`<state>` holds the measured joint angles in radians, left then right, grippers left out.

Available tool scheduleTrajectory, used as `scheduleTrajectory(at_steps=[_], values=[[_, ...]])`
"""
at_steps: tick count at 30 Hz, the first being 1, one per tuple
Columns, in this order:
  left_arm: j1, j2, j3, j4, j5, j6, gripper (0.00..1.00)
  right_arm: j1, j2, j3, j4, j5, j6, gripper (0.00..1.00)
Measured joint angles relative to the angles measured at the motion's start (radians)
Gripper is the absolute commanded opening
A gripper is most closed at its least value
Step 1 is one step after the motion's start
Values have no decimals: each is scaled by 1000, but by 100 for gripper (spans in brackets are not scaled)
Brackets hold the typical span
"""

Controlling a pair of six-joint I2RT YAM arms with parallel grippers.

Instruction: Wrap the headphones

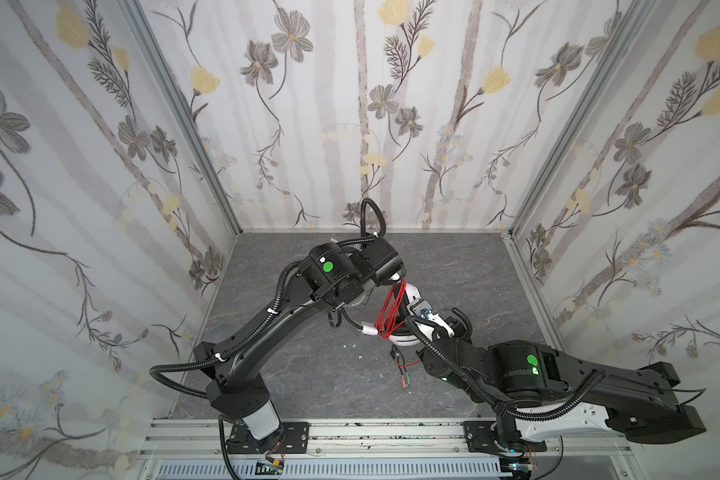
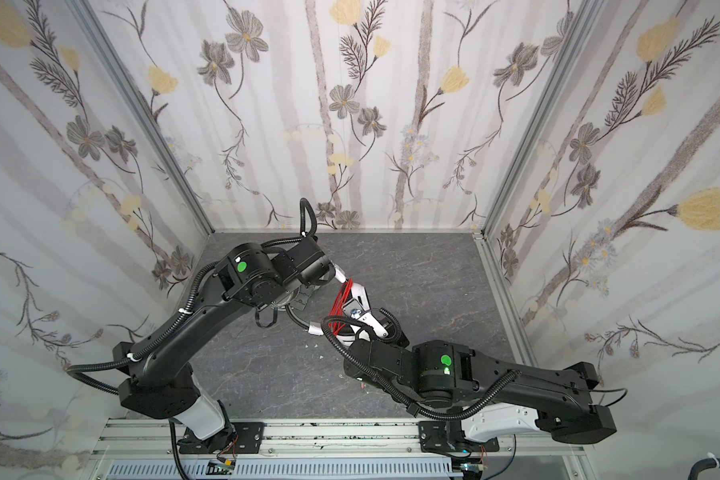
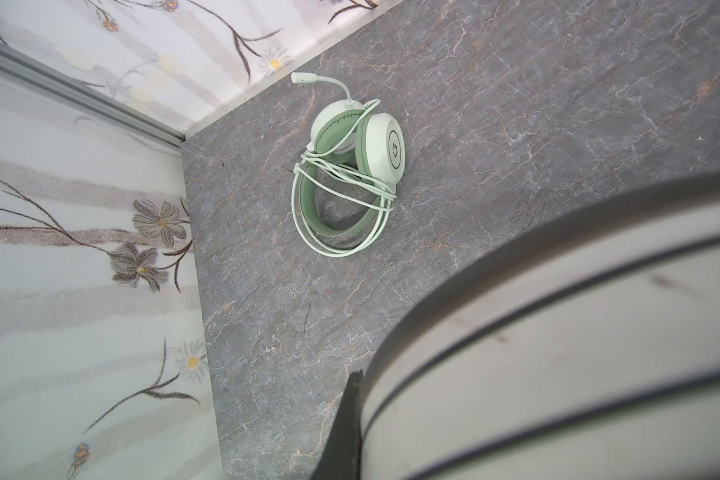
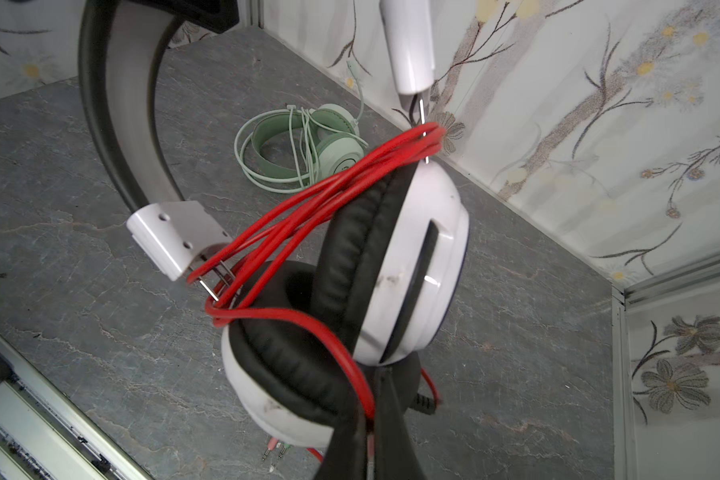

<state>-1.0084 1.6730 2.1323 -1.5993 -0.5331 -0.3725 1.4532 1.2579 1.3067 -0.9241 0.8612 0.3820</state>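
Fingers [image 4: 393, 436] of R gripper [image 4: 371, 401] are pinching the red cord [image 4: 308, 199]; L gripper [image 1: 385, 277] is clenching the band [image 4: 100, 104] of the white & black headset [image 4: 416, 249], holding it up mid-table.
Wrist cams are showing the green headset [image 3: 350, 166] lying on the table [image 3: 516, 104] by a wall [image 3: 208, 75], cord coiled round it; L arm [image 1: 267, 324] is blocking it in both top views. Red cord is looping between the band's two ends in several turns. Plugs [image 1: 406, 380] are lying on the table below, R arm [image 2: 391, 361] covering them in a top view.
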Motion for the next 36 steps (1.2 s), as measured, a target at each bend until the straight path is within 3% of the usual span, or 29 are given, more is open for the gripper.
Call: scheduleTrajectory(at_steps=[18, 21, 24, 26, 36], values=[[-169, 25, -51, 0, 4, 90, 0, -133, -129, -56, -13, -18, -46, 14], [-187, 28, -52, 0, 8, 112, 0, -153, -137, -66, -9, -22, -60, 19], [-195, 28, -52, 0, 13, 124, 0, -183, -152, -81, -1, -25, -79, 20], [-196, 26, -52, 0, 15, 130, 0, -211, -164, -94, 9, -37, -93, 25], [-203, -41, -56, 0, 64, 137, 0, -336, -196, -129, 87, -142, -156, 27]])
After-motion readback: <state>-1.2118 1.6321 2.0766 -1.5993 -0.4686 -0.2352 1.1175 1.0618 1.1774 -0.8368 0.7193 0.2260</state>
